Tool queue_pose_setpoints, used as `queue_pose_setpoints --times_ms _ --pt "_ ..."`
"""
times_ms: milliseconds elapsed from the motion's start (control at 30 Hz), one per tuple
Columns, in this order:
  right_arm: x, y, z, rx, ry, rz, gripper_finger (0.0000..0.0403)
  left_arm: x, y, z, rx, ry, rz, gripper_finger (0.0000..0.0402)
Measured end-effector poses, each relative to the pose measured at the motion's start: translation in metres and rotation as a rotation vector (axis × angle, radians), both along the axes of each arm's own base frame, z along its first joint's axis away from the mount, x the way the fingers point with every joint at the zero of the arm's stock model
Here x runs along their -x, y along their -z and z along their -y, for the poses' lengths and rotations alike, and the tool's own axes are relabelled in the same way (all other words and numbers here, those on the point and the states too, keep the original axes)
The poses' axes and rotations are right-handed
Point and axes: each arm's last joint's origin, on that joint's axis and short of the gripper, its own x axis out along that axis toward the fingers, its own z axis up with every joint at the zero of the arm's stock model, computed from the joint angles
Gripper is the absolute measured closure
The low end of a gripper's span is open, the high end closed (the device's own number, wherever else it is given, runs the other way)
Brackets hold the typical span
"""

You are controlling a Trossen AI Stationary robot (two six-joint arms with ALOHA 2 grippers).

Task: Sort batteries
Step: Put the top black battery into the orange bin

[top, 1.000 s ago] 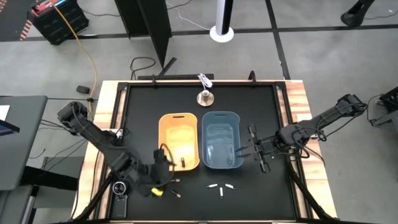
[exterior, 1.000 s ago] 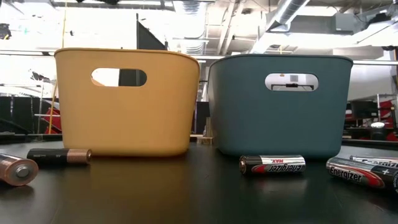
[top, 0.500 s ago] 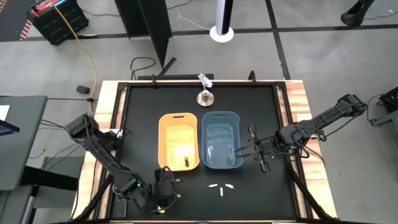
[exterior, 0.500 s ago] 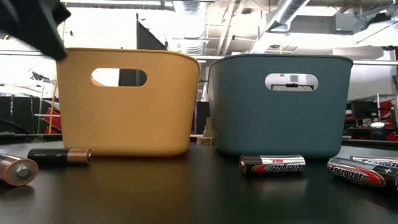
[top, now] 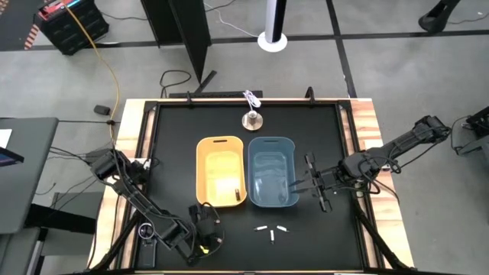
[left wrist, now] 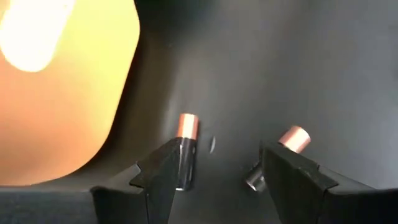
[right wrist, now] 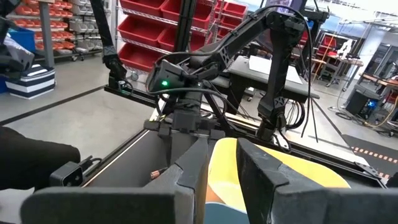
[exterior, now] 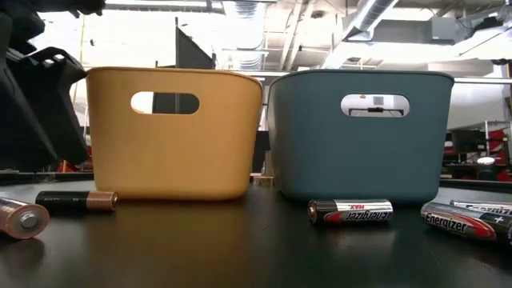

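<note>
Left gripper lower since before, jaws apart astride dark batteries; yellow tub nudged rightward

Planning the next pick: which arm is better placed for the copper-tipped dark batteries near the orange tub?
Left. Its open gripper hangs directly over two copper-tipped dark batteries; the right gripper waits beside the blue tub.

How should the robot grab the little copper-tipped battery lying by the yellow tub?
Probably around the middle of its dark body, coming straight down from above. That battery lies flat on the black table, and the left gripper hangs open over it, one finger on each side of the gap.
</note>
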Motion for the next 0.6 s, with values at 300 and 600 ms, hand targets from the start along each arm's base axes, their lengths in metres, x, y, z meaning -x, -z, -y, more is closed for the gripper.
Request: queue_pose_setpoints --times_ms 300,600 --pt "0.0 0.0 0.0 -0.001 0.0 -0.001 0.03 0.003 0.002 -0.003 -0.014 -0.006 -0.049 0.0189" --pt "0.0 0.0 0.0 0.0 0.0 -0.001 0.03 0.009 0.017 -0.012 0.002 -0.029 -0.089 0.0189"
